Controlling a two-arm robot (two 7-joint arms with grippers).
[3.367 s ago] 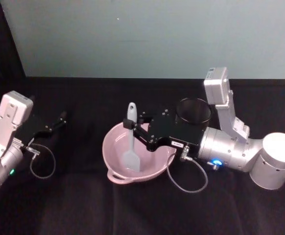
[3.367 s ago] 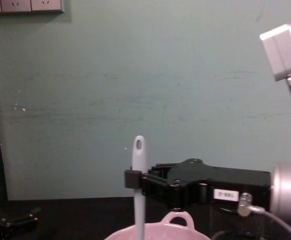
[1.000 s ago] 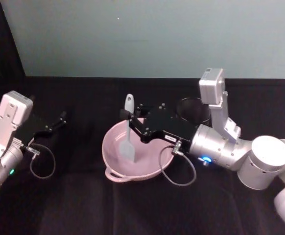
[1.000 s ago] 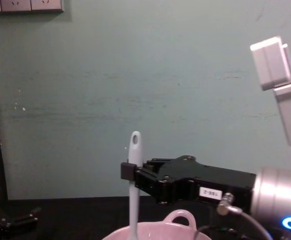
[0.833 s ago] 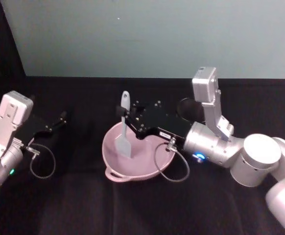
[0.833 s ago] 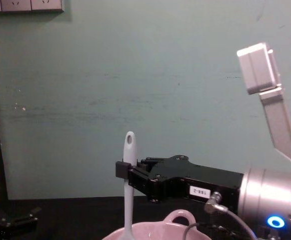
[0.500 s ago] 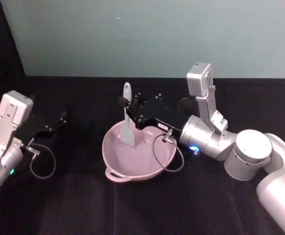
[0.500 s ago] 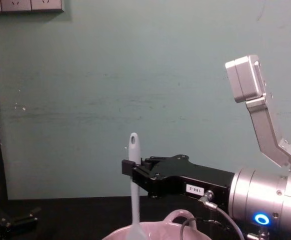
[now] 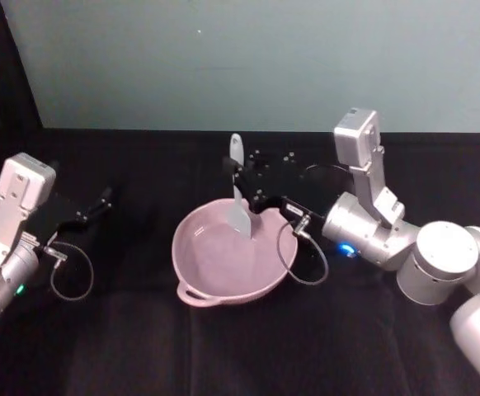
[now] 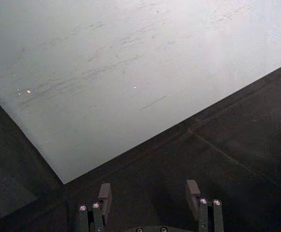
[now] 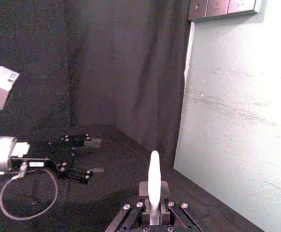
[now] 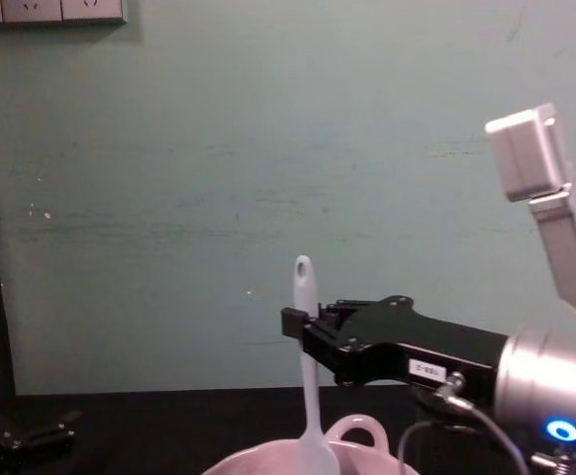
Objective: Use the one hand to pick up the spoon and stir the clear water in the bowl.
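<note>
The pale pink bowl (image 9: 211, 264) sits mid-table, its loop handle (image 12: 355, 431) toward the right arm. My right gripper (image 9: 234, 175), black with a white label, reaches over the bowl's far side from the right and is shut on the white spoon (image 9: 242, 221). The spoon stands upright with its blade down inside the bowl near the far wall. From the chest, the spoon (image 12: 306, 366) rises above the bowl rim (image 12: 268, 461), pinched by the right gripper (image 12: 303, 325). The spoon's handle (image 11: 153, 180) stands between the fingers. My left gripper (image 9: 100, 202) rests open at the far left.
A black mesh cup (image 9: 321, 170) stands partly hidden behind the right arm. A cable (image 9: 302, 252) loops from the right wrist over the bowl's right rim. The left gripper (image 10: 149, 198) lies low over black cloth. A teal wall closes the back.
The right gripper has swept the upright spoon from the bowl's middle toward its far wall. The left arm has not moved.
</note>
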